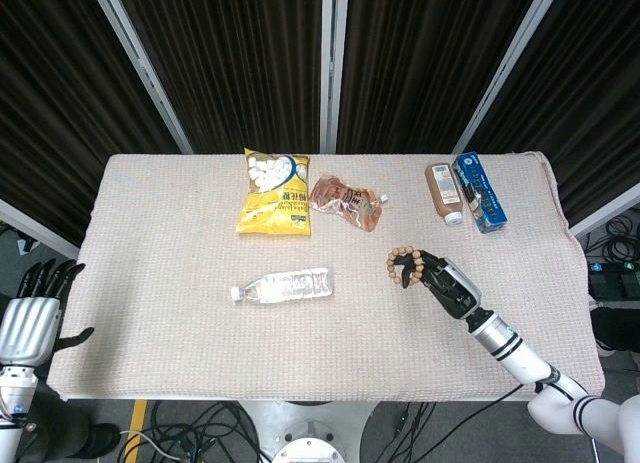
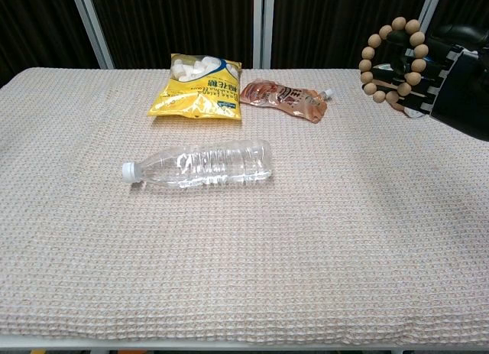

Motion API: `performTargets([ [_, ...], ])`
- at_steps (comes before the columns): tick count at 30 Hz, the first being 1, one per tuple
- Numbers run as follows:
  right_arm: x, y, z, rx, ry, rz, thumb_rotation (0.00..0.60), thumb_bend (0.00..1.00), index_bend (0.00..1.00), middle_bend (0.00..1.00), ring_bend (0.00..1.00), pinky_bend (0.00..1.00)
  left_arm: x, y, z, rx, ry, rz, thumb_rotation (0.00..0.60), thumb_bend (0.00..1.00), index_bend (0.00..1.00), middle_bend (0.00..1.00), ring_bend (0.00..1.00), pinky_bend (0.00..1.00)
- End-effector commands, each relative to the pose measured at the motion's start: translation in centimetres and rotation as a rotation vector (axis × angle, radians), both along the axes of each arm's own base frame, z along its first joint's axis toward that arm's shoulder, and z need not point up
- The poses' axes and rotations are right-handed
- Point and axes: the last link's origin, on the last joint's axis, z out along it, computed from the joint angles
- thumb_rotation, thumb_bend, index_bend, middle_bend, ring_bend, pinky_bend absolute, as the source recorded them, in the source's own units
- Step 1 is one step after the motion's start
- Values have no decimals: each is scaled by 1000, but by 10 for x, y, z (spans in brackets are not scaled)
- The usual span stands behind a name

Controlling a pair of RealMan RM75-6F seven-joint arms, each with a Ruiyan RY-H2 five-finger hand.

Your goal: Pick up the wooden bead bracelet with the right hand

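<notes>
The right hand [image 1: 443, 282] holds the bracelet [image 2: 393, 60] looped over its curled fingers, lifted clear above the desk [image 1: 180, 243]. The beads look light and hard, and the loose ring could slide, so hooking through it seems safest. The left hand [image 1: 30, 318] hangs off the desk's edge, fingers apart and holding nothing.
</notes>
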Motion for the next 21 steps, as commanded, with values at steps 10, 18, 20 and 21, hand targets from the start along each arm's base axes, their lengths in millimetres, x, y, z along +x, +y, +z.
performTargets([
  [10, -8, -13, -29, -246, 515, 81, 357, 423, 332, 498, 148, 0, -2, -2, -1, 0, -7, 4, 600, 0, 132, 85, 0, 0],
  [18, 6, -24, -42, -485, 1132, 384, 356, 363, 259, 365, 73, 0, -3, -1, -2, -4, -10, 6, 600, 0, 132, 85, 0, 0],
  [20, 8, -26, -42, -530, 1269, 448, 357, 331, 191, 304, 52, 0, -4, 0, -3, -6, -13, 6, 600, 0, 132, 85, 0, 0],
  [21, 8, -26, -41, -547, 1316, 464, 357, 327, 163, 280, 42, 0, -4, 0, -4, -7, -14, 5, 600, 0, 132, 85, 0, 0],
])
